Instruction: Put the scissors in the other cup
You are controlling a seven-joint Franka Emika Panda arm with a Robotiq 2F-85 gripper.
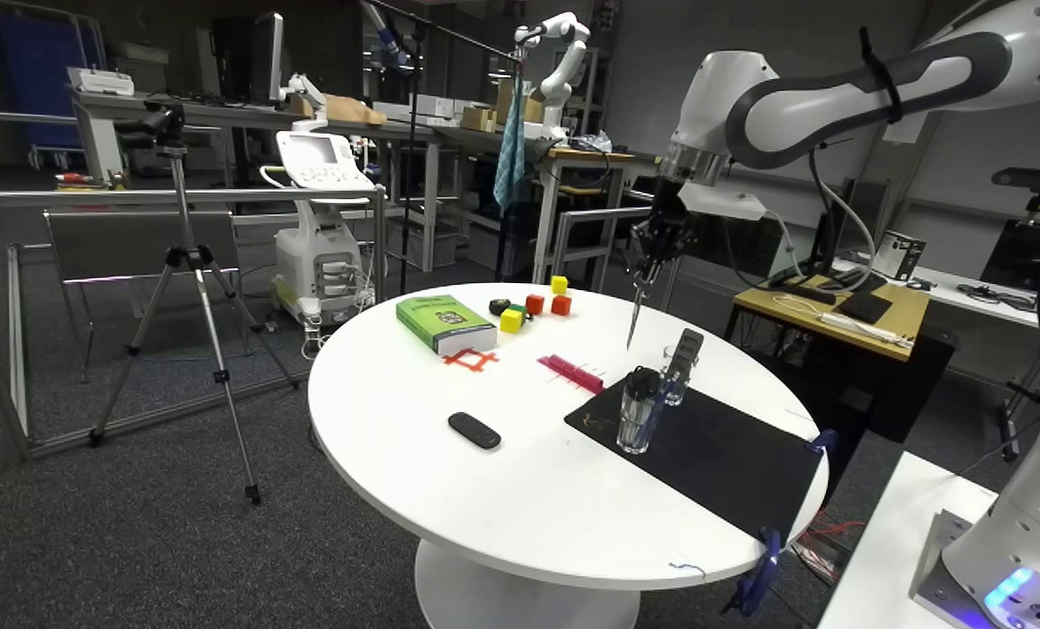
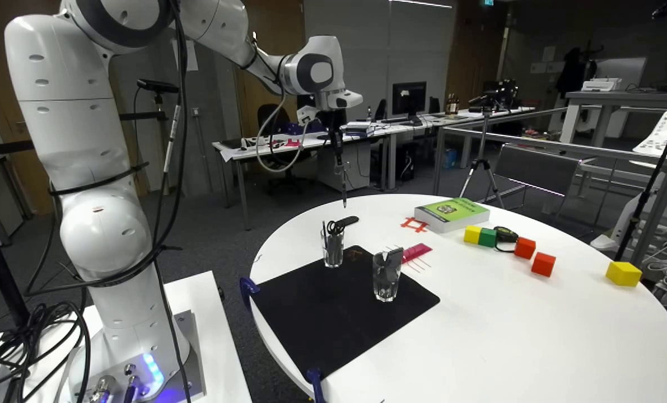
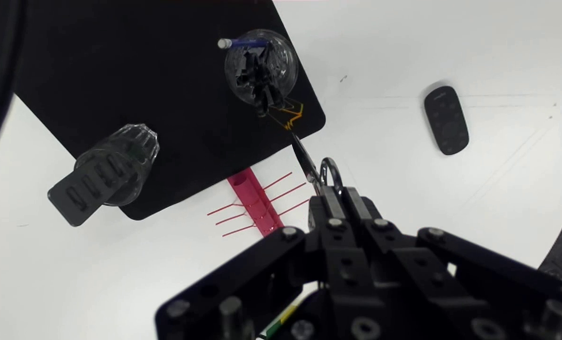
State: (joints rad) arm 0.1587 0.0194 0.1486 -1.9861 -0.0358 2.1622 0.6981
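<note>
In an exterior view the camera looks slantwise down over the whole bench (image 1: 415,454), the robot arm (image 1: 808,118) at right. In an exterior view from roughly the opposite side, the robot base (image 2: 131,352) stands left and the bench is cropped. The wrist view looks steeply down, much nearer; all three share the black mat (image 3: 177,75).

The scissors (image 3: 304,158) have shiny metal blades; the end effector (image 3: 343,191) looks matt, with smooth metal fingertips (image 3: 331,202). In an exterior view, the left cup (image 2: 333,254) and right cup (image 2: 386,285) are clear, glossy glass. The mat (image 2: 339,308) is matt, the table (image 2: 535,347) smooth, the far towel (image 1: 509,144) cloth, the near carpet (image 1: 336,559) rough.
</note>
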